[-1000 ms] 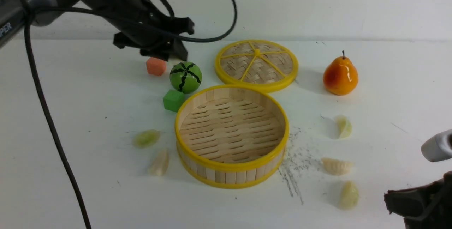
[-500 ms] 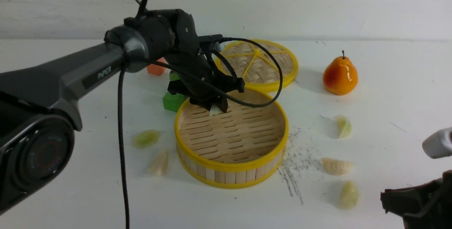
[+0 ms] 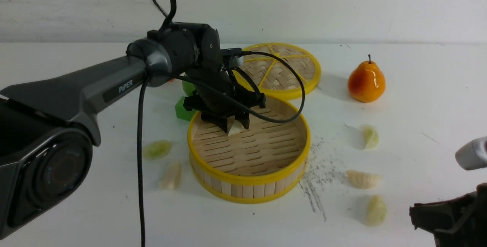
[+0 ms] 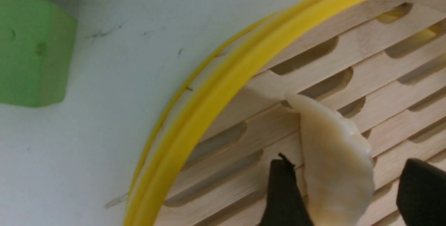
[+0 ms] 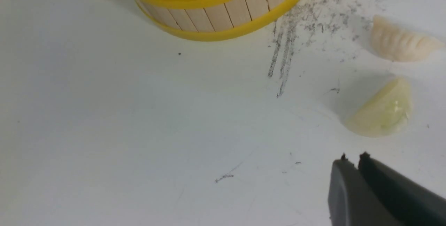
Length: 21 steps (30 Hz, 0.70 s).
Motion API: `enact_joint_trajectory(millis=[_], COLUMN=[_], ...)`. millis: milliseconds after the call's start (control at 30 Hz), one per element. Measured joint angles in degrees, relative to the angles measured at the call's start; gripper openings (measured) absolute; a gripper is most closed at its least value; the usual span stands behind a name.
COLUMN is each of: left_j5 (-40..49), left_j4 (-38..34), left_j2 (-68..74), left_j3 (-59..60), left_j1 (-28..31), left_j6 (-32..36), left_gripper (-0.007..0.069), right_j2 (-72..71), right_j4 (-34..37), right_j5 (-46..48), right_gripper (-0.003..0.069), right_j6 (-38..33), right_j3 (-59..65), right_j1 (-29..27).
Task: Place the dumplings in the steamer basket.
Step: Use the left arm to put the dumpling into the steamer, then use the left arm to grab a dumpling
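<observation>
While your left tool (image 3: 235, 124) hangs inside the steamer basket (image 3: 249, 180), its jaws stand apart. A cream dumpling (image 4: 334, 149) stands on edge between them, leaning against one finger (image 4: 284, 191), with a clear gap to the other. It sits low over the slatted floor, close to the basket's far-left wall. I cannot tell whether it touches the slats.

Just outside that wall, on the left, you have the green cube (image 4: 31, 48) on the desk (image 3: 418, 106). Just behind the basket lies the flat woven lid (image 3: 289, 72) with its yellow spokes, and the pear (image 3: 366, 81) stands upright well to the right of it.

Two more dumplings lie on the desk to the left of the basket: a pale green one (image 3: 157, 149), and nearer you a cream one (image 3: 172, 174) close to the basket wall. To the right, past the grey scuff marks (image 3: 315, 186), three lie in a loose line: a pale green piece (image 3: 371, 136) farthest from you, a pleated cream piece (image 3: 362, 179) in the middle, and a pale yellowish piece (image 3: 376, 209) nearest.

Your right tool (image 5: 353, 156) is well above the near right of the desk. Its jaws are together with nothing between them, near that last piece but apart from it.
</observation>
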Motion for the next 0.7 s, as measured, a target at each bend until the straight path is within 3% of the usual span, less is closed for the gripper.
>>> enact_joint_trajectory(millis=[167,433,567,700], left_j5=[3.5,16.4,19.1,19.4], left_j4=[3.1,23.5,21.0,12.6], left_j2=[-3.5,-12.5,-11.7,-8.7], left_j3=[-2.0,-6.0,-3.1,2.3], left_j1=[0.0,1.7,6.4,10.4], left_j6=[0.0,0.1,2.0,10.0], left_gripper=[0.0463,0.0424,0.0370,0.0333], right_j2=[0.0,0.0,0.0,0.0], right_j4=[-0.1,-0.2,-0.2,-0.2], right_j5=[0.0,0.0,-0.1,-0.1], right_gripper=[0.0041,0.0041,0.0045,0.0050], right_j6=[0.0,-1.3,-1.4,-1.4], right_j3=[0.0,0.0,0.0,0.0], right_j1=[0.0,0.0,0.0,0.0])
